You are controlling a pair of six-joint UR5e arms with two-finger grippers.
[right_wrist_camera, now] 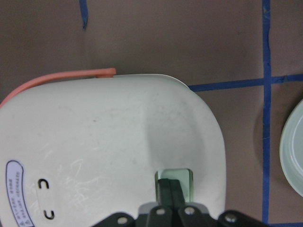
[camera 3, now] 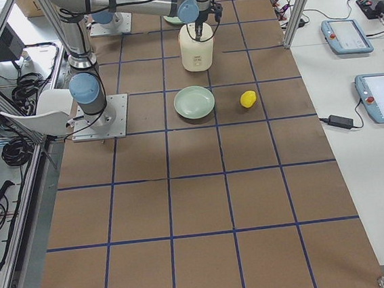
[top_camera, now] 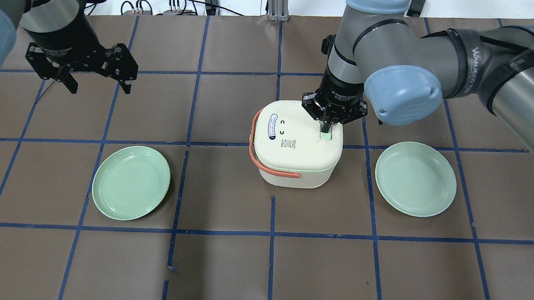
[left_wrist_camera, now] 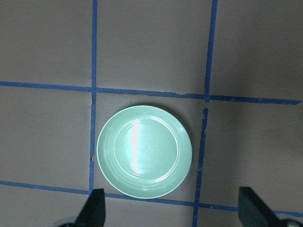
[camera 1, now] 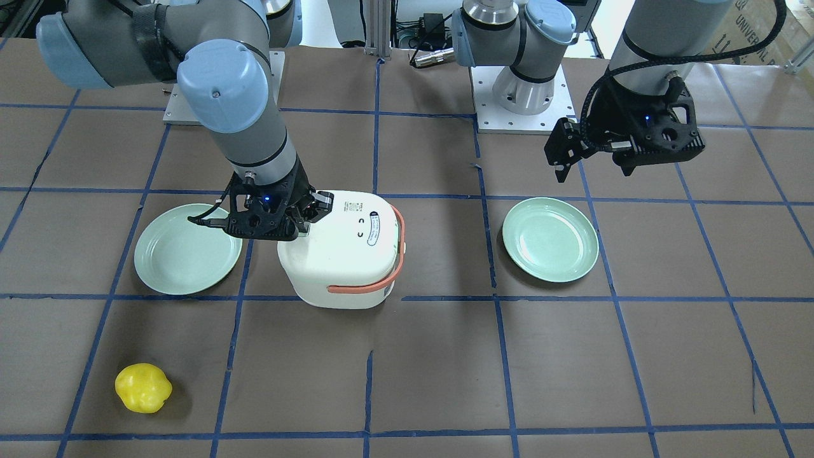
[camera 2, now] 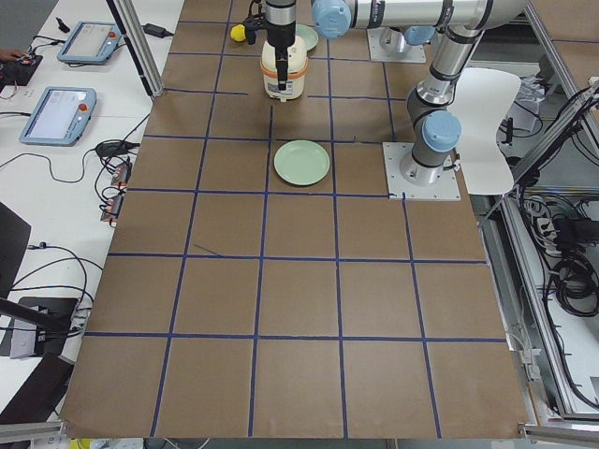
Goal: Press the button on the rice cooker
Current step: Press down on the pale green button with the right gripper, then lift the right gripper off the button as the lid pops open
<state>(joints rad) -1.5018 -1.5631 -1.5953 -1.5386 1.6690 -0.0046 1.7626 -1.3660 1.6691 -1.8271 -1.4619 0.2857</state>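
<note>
A white rice cooker (top_camera: 295, 145) with an orange handle (top_camera: 266, 161) stands mid-table; it also shows in the front view (camera 1: 343, 251). Its pale green button (top_camera: 326, 136) lies on the lid near the right edge, seen in the right wrist view (right_wrist_camera: 175, 182). My right gripper (top_camera: 326, 125) is shut, its fingertips (right_wrist_camera: 170, 189) together and resting on the button; in the front view the right gripper (camera 1: 304, 219) is over the cooker's edge. My left gripper (top_camera: 97, 81) is open and empty, high above the table at the far left, with its fingers (left_wrist_camera: 97, 208) wide apart.
A green plate (top_camera: 131, 182) lies left of the cooker, under the left wrist camera (left_wrist_camera: 144, 151). A second green plate (top_camera: 416, 178) lies right of the cooker. A yellow pepper-like object (camera 1: 143, 388) sits near the operators' edge.
</note>
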